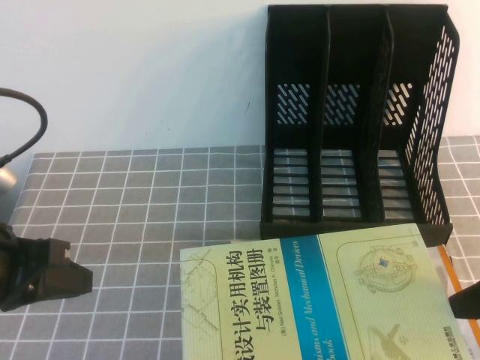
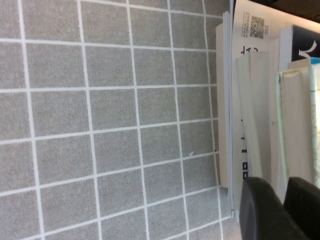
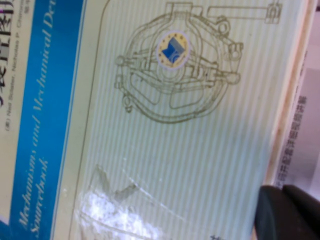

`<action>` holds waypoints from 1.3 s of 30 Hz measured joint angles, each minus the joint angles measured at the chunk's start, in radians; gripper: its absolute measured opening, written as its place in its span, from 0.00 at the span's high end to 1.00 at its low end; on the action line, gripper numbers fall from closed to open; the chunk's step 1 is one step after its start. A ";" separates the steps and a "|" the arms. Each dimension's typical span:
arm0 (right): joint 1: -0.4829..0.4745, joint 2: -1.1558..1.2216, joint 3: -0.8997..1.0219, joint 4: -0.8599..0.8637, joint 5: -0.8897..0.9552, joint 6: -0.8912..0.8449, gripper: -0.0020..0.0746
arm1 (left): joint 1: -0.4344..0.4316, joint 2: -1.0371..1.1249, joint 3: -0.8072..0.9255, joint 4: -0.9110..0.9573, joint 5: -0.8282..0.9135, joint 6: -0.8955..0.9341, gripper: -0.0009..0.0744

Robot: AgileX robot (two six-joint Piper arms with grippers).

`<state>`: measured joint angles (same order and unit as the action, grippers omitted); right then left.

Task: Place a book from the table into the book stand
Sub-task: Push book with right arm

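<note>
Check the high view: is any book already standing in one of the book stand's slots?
No: all three slots of the book stand show bare slatted bases, and the book lies flat on other books in front.

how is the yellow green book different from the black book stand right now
The book lies flat, pale yellow-green with a blue band; the book stand stands upright, black and perforated. The book is solid-covered; the stand has three open slots, all empty. The stand rests on the table, the book on other books. The left gripper and right gripper flank the book.
</note>
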<state>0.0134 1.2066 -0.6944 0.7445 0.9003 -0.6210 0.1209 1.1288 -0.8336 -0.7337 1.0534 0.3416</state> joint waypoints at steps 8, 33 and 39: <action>0.000 0.000 0.000 0.008 0.002 -0.005 0.98 | 0.000 0.026 0.000 0.002 0.000 -0.002 0.87; 0.098 -0.035 -0.017 -0.068 -0.158 -0.071 0.97 | 0.000 0.028 0.000 0.007 0.002 -0.006 0.87; 0.269 -0.161 -0.019 -0.357 -0.241 0.281 0.97 | 0.000 0.028 0.000 0.014 0.002 -0.036 0.87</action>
<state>0.2824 1.0459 -0.7134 0.3875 0.6588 -0.3403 0.1209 1.1573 -0.8336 -0.7193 1.0553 0.3052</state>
